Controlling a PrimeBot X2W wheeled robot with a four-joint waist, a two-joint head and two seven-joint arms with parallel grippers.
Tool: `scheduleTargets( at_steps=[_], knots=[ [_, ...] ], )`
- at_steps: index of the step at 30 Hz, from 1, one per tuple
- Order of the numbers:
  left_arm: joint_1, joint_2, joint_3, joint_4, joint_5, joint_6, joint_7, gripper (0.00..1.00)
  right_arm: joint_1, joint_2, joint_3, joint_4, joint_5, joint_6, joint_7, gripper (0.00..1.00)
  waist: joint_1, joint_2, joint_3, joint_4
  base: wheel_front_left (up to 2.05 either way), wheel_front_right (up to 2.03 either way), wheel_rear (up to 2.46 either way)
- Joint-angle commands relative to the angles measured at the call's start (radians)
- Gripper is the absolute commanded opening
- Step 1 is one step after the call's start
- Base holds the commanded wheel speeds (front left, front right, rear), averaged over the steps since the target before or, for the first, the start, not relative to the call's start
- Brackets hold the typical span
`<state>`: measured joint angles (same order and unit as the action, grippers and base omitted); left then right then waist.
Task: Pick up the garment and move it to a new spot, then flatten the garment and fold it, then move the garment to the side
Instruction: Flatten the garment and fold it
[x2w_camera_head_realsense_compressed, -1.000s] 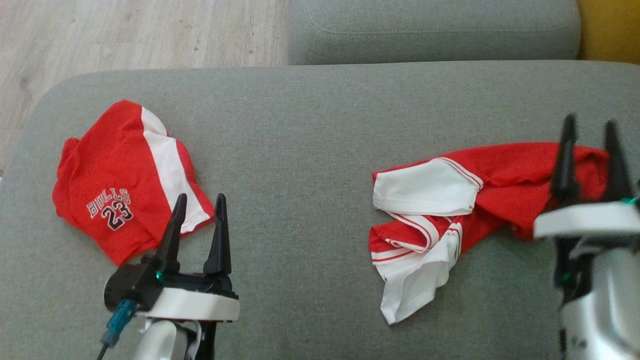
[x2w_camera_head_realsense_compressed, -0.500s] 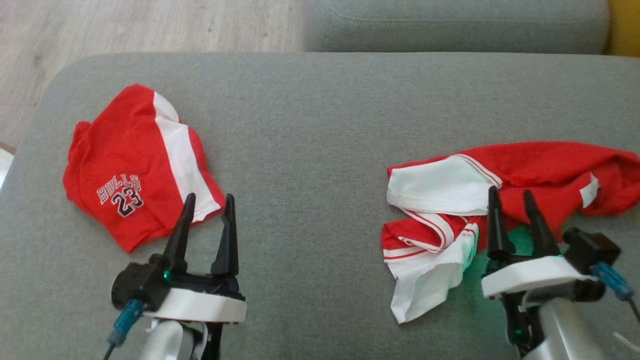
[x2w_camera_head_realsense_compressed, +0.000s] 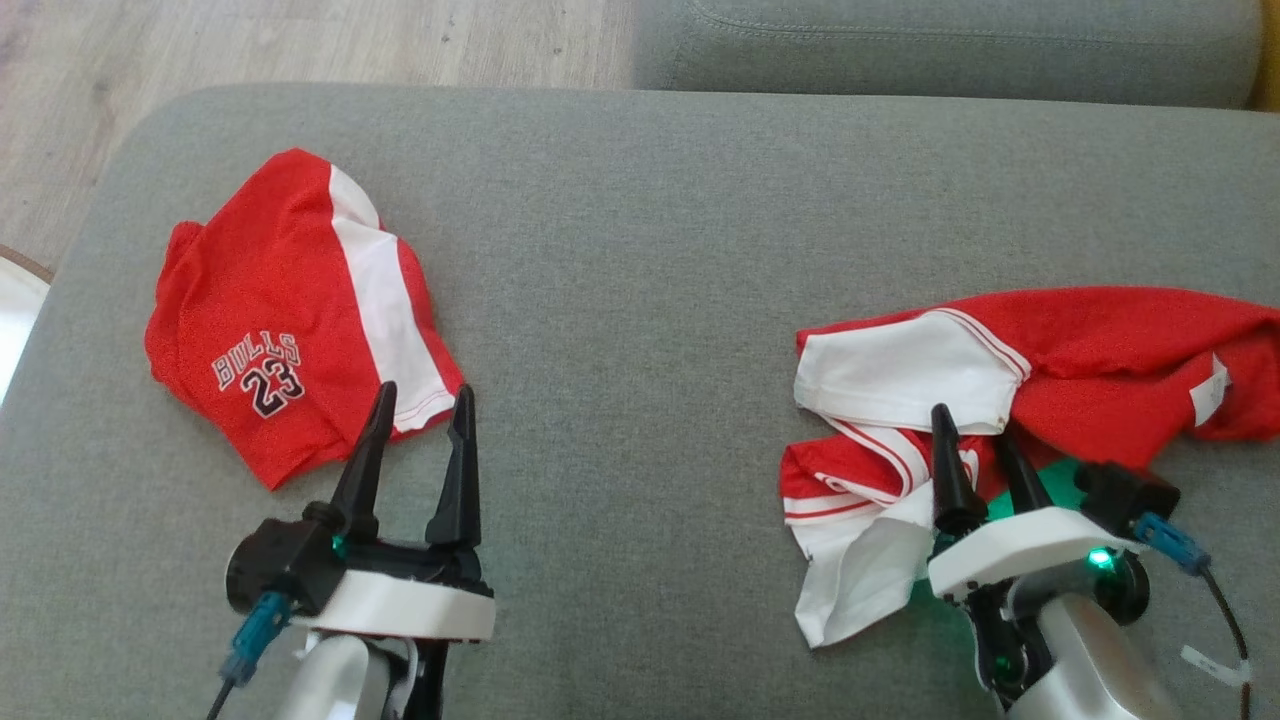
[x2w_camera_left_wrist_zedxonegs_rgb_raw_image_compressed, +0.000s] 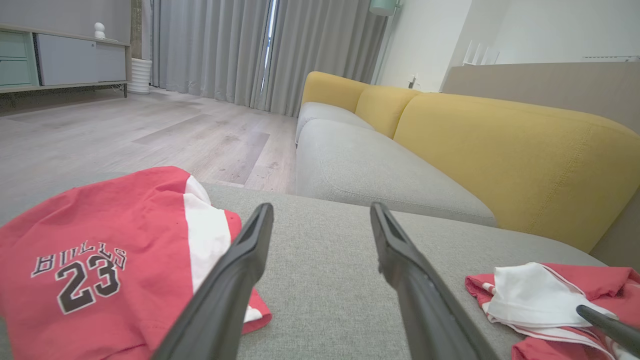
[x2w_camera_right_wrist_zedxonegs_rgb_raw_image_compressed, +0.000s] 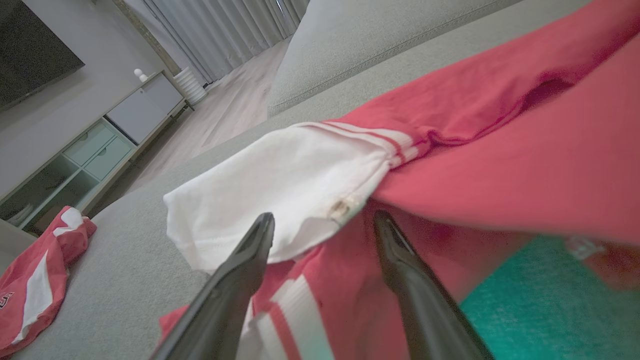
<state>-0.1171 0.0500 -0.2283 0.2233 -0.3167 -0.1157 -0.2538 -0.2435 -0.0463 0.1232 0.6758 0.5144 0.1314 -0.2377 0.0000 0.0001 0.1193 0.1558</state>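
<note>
Right gripper (x2w_camera_head_realsense_compressed: 970, 425): we see its dark fingers spread wide and empty, tips low over the near edge of the crumpled jersey (x2w_camera_head_realsense_compressed: 1080, 350)
Left gripper (x2w_camera_head_realsense_compressed: 427, 392): also wide and empty, tips just beside the white hem of the folded Bulls 23 garment (x2w_camera_head_realsense_compressed: 260, 340), not gripping it
Step in hand: we judge it the first pick, with the right arm reaching for the crumpled jersey on the right of the grey seat cushion (x2w_camera_head_realsense_compressed: 640, 250)
How to do it well: we would slide one finger under the fold where the white panel (x2w_camera_right_wrist_zedxonegs_rgb_raw_image_compressed: 280, 190) meets the red mesh, pinch several layers, then lift straight up so nothing drags
Cloth: thin, limp mesh, red with white striped trim, bunched in soft ridges; we expect it to sag and trail once lifted
Cushion: coarse woven grey, flat, with rounded corners
Beyond: a second grey cushion (x2w_camera_head_realsense_compressed: 900, 50) and pale wood floor (x2w_camera_head_realsense_compressed: 300, 40)
</note>
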Motion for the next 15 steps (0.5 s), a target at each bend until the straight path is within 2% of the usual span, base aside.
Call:
scheduleTargets(
  at_steps=[1, 6, 8, 9, 11, 15],
  knots=[
    [-0.039, 0.0, 0.028, -0.026, 0.006, -0.004, -0.008, 1.0, -0.044, -0.004, 0.029, -0.02, 0.007, -0.001, -0.01, 1.0, 0.0, -0.0001, 0.0, -0.001, 0.0, 0.0, 0.0],
    [-0.04, 0.0, 0.022, -0.022, 0.004, -0.002, -0.008, 1.0, -0.065, -0.004, 0.059, -0.004, 0.031, -0.001, -0.019, 1.0, 0.0, -0.0001, -0.001, -0.007, 0.0, 0.0, 0.0],
    [-0.039, 0.0, 0.021, -0.022, 0.004, -0.001, -0.008, 1.0, -0.069, -0.004, 0.066, -0.003, 0.037, -0.001, -0.021, 0.8, 0.0, -0.0001, -0.002, -0.008, 0.0, 0.0, 0.0],
    [-0.039, 0.0, 0.021, -0.022, 0.004, 0.0, -0.008, 1.0, -0.071, -0.004, 0.069, -0.003, 0.04, -0.001, -0.021, 0.49, 0.0, -0.0001, -0.002, -0.008, 0.0, 0.0, 0.0],
    [-0.038, 0.0, 0.02, -0.021, 0.004, 0.0, -0.008, 1.0, -0.075, -0.004, 0.073, -0.009, 0.041, -0.001, -0.023, 0.0, 0.0, -0.0001, -0.003, -0.009, 0.0, 0.0, 0.0],
    [-0.037, 0.0, 0.018, -0.019, 0.003, 0.001, -0.008, 1.0, -0.076, -0.004, 0.074, -0.047, 0.032, -0.001, -0.024, 0.0, 0.0, -0.0001, -0.004, -0.008, 0.0, 0.0, 0.0]
  ],
)
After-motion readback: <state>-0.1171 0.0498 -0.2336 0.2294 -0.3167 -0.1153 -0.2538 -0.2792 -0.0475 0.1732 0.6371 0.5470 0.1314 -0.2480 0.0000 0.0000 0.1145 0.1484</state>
